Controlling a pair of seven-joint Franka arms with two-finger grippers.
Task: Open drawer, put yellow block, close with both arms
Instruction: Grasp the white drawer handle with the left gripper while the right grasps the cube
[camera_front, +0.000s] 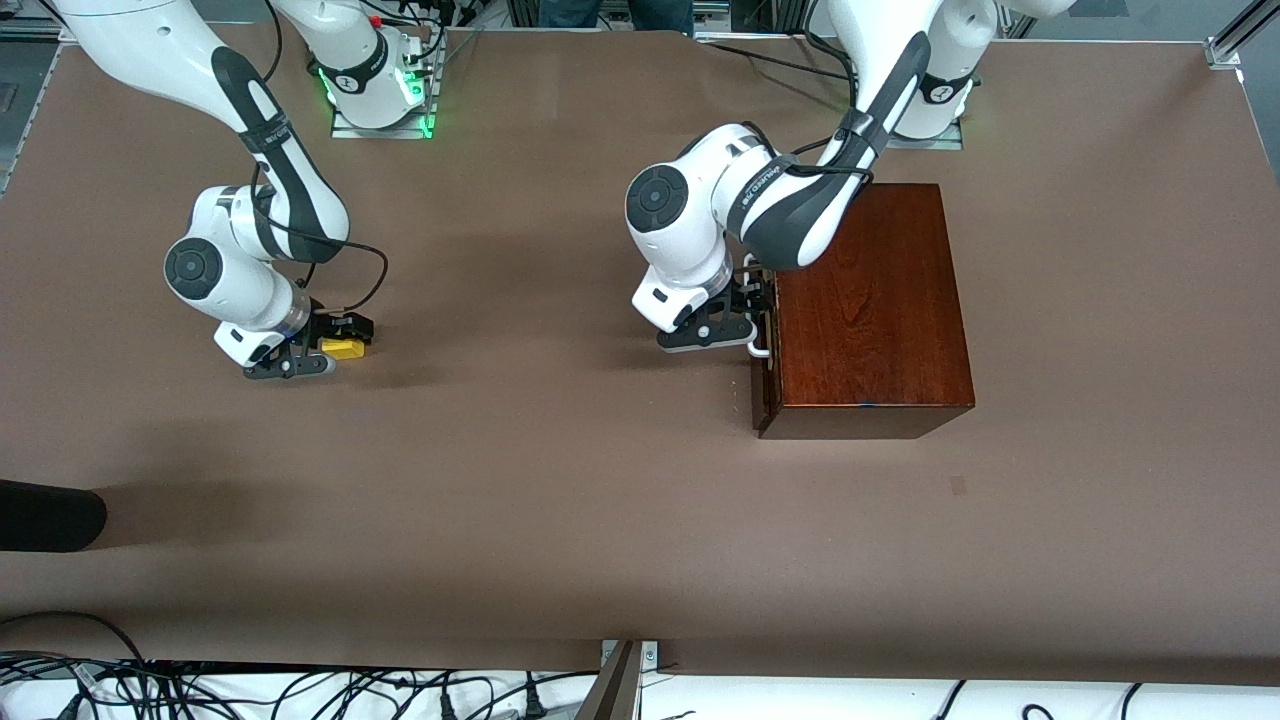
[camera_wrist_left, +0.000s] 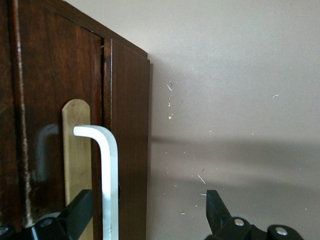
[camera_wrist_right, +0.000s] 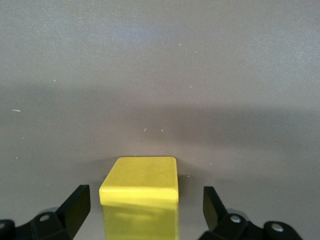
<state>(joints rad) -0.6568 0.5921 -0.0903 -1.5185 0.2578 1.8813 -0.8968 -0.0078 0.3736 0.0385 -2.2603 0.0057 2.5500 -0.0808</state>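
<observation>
The dark reddish-brown wooden box (camera_front: 870, 300) stands toward the left arm's end of the table. Its drawer (camera_front: 766, 385) has a dark front (camera_wrist_left: 127, 150) that sits close against the box. My left gripper (camera_front: 755, 312) (camera_wrist_left: 147, 215) is open at the drawer front, with the white bar handle (camera_front: 760, 347) (camera_wrist_left: 107, 170) between its fingers and untouched. The yellow block (camera_front: 348, 349) (camera_wrist_right: 142, 185) lies on the table toward the right arm's end. My right gripper (camera_front: 338, 346) (camera_wrist_right: 145, 210) is low over it, open, one finger on each side with gaps.
A black rounded object (camera_front: 45, 515) pokes in at the table's edge at the right arm's end, nearer the front camera. Cables (camera_front: 200, 690) run along the front edge. The brown tabletop (camera_front: 560, 480) lies between block and box.
</observation>
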